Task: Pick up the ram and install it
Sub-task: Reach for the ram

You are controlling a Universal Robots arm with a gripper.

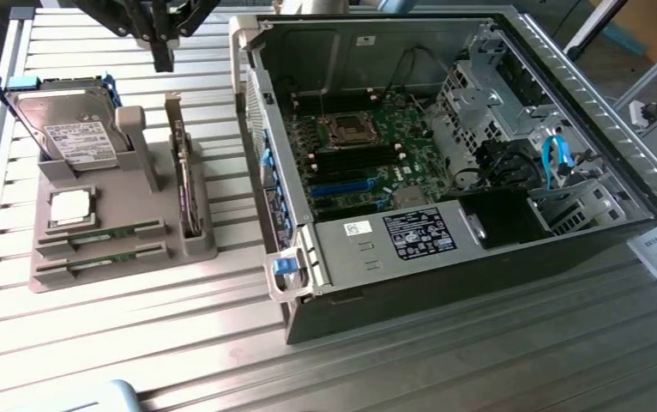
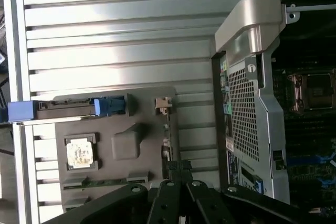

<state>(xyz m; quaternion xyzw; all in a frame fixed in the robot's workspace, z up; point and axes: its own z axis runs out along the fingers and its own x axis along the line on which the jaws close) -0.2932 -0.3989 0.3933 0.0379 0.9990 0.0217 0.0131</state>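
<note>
Heads up on clearances. In the exterior view the gray holder (image 1: 111, 276) sits toward the 9 o'clock side of the bench (image 1: 420, 369), and the bench's rail edge is just beyond it at 9 o'clock. At the holder's 3 o'clock you only get a narrow strip of bare slats before the wall of the open case (image 1: 443, 287), so that side is tight. Toward 6 o'clock there's plenty of bare bench.

On the holder, the hard drive (image 1: 71, 133) stands tilted at the 12 o'clock end, and the upright card (image 1: 180, 163) lines the 3 o'clock edge.

The jaws are closed with nothing in them. They hang above the bench past the holder's 12 o'clock end, between the hard drive and the case corner.

The ram (image 1: 102, 233) sits on edge in the slots at the holder's 6 o'clock end: two green sticks, one behind the other, just at 6 o'clock of the processor chip (image 1: 71, 209). That puts it around 6 o'clock from your jaws, well apart.
</note>
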